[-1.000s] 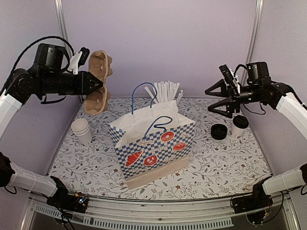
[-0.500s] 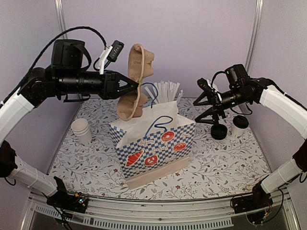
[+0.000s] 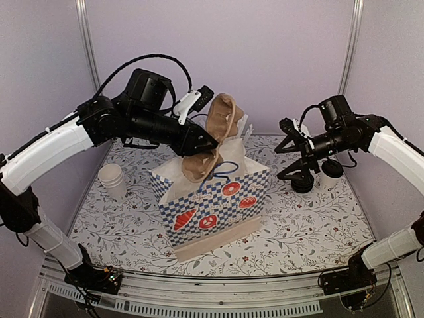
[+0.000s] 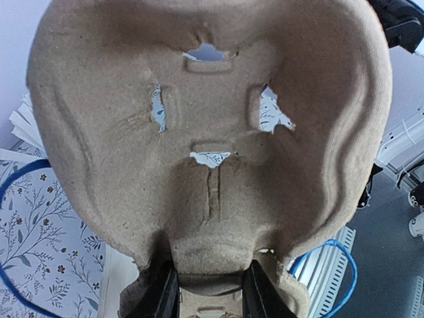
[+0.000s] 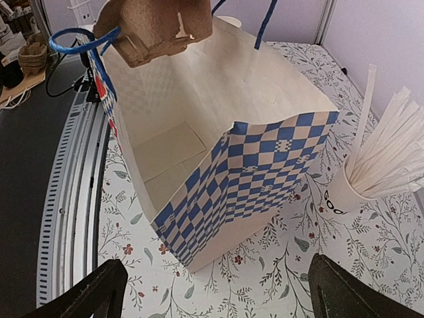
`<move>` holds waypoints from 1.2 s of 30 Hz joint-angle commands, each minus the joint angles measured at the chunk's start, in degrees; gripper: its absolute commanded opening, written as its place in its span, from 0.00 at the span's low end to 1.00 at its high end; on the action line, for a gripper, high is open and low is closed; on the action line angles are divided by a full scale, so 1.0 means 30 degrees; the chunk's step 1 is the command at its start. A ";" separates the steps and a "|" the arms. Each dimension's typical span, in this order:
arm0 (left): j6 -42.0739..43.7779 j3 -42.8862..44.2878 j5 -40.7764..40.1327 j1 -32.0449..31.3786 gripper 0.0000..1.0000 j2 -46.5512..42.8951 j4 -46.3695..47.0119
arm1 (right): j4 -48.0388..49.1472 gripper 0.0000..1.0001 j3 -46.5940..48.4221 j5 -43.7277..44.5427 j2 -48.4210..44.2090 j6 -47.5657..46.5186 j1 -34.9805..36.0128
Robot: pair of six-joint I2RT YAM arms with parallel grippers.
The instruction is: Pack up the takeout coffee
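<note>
Top external alone: takeout coffee [image 3: 329,177] on table [image 3: 298,228]

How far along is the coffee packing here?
Done: nothing packed; the bag looks empty inside. In hand: the left gripper holds the pulp cup carrier over the bag's mouth; the right gripper is open beside it. Left: the lidded coffee cup stands on the table, untouched.

White arms [image 3: 46,149], black joints [image 3: 147,89], black fingers [image 5: 99,291]
</note>
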 commanded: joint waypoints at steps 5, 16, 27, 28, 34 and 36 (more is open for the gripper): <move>0.0953 0.0368 0.0380 0.0009 0.25 0.1224 -0.1393 | -0.0406 0.99 -0.0645 -0.0245 -0.0621 -0.0613 0.0066; 0.1023 0.1004 0.0793 -0.0153 0.25 0.2325 -0.5569 | -0.0578 0.99 -0.1196 -0.0925 -0.0514 -0.0992 0.0070; 0.0932 0.0807 0.0029 -0.0874 0.24 0.3398 -0.7878 | -0.0511 0.99 -0.1101 -0.1280 -0.0247 -0.1040 0.0078; 0.0911 0.0756 0.0029 -0.0941 0.24 0.3521 -0.7894 | -0.0501 0.99 -0.1115 -0.1302 -0.0214 -0.1040 0.0072; 0.0776 0.0518 -0.0086 -0.1159 0.25 0.4296 -0.7986 | -0.0539 0.99 -0.1102 -0.1316 -0.0154 -0.1040 0.0069; 0.0733 0.0438 -0.0272 -0.1247 0.25 0.4593 -0.8261 | -0.0549 0.99 -0.1101 -0.1270 -0.0187 -0.1045 0.0072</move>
